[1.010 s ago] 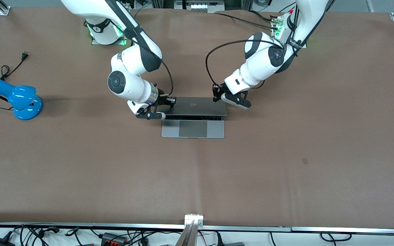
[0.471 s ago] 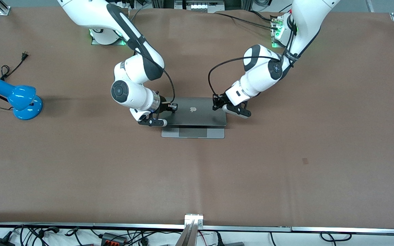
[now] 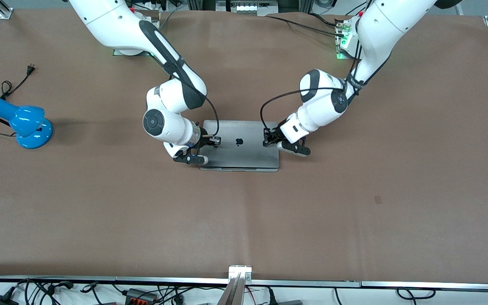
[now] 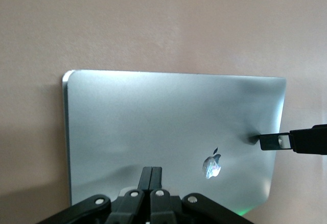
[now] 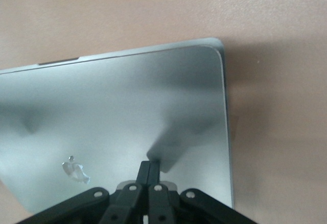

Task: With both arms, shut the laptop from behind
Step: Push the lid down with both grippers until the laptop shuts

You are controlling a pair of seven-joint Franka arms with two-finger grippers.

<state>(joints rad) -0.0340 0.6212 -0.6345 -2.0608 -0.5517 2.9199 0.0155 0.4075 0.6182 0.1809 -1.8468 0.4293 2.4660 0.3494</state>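
Note:
The silver-grey laptop (image 3: pixel 244 153) lies mid-table with its lid folded down almost flat on its base, apple logo up. A thin strip of the base shows along the edge nearest the front camera. My right gripper (image 3: pixel 216 140) is shut, its fingertips resting on the lid at the edge toward the right arm's end. My left gripper (image 3: pixel 266 142) is shut, its fingertips on the lid at the other edge. In the left wrist view my shut fingers (image 4: pixel 152 172) touch the lid (image 4: pixel 163 117), and the right gripper's tip (image 4: pixel 278 142) shows too. In the right wrist view my shut fingers (image 5: pixel 150 166) press the lid (image 5: pixel 112 106).
A blue desk lamp (image 3: pixel 21 123) with a black cord and loose plug (image 3: pixel 30 67) lies near the table's edge at the right arm's end. Brown mat (image 3: pixel 244 220) covers the table. Cables hang along the front rail.
Both grippers moved down and toward the front camera with the lid. The lid went from half raised to nearly flat, covering the keyboard and trackpad.

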